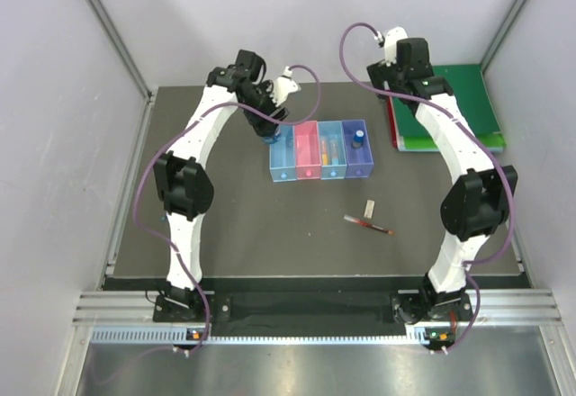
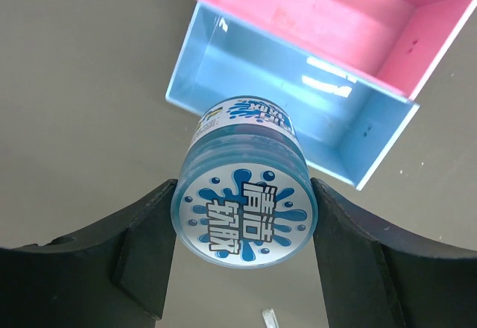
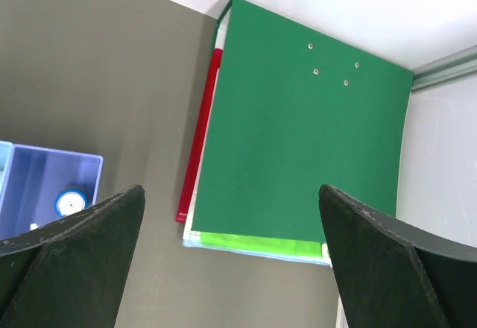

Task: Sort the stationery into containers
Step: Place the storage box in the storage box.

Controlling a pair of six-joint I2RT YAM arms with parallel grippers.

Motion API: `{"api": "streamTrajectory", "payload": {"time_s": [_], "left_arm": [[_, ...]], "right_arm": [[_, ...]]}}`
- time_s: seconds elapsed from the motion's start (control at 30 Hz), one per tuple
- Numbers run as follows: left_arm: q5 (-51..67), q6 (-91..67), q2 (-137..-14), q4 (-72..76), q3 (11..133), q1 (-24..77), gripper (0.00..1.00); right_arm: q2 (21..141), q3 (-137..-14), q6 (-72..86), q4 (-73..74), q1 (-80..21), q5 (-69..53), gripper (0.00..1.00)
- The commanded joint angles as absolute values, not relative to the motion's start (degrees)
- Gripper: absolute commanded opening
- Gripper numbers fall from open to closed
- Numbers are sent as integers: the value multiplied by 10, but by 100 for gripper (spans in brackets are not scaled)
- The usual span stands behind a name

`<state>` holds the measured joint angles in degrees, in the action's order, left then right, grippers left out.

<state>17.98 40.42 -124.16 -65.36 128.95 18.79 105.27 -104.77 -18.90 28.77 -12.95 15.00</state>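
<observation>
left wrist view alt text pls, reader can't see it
The left gripper holds a round blue jar with a white splash-print label. Beyond it, a blue tray and a pink tray sit side by side on the grey table.

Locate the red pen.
Top view: the red pen lies on the table, right of centre, on the near side of the small white eraser.

4 translucent trays, 1 blue tray [image 1: 283,169], 1 pink tray [image 1: 307,167], 1 light blue tray [image 1: 333,169], 1 purple tray [image 1: 358,165], 1 red pen [image 1: 369,225], 1 white eraser [image 1: 369,207], 1 blue-capped bottle [image 1: 358,135], 1 round blue tub [image 2: 244,201], 1 green binder [image 3: 298,142], 1 red folder [image 3: 200,145]
</observation>
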Motion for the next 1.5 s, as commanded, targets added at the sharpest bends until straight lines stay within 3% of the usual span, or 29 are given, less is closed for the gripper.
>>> {"api": "streamTrajectory", "payload": {"time_s": [0.0,0.97,1.1,1.2,1.47], "left_arm": [[210,419,-1242,-604,1323,204,19],[205,457,-1341,-536,1323,214,20],[207,455,-1346,-536,1319,218,24],[203,458,-1344,-528,1312,217,37],[199,463,-1346,-523,1308,218,58]], "right_arm": [[1013,-1049,-188,272,-122,159,100],[1030,-1073,-175,277,-116,156,100],[1034,-1077,-173,277,-116,154,100],[1037,-1078,-171,277,-116,154,99],[1040,-1083,-171,279,-116,154,100]]}}
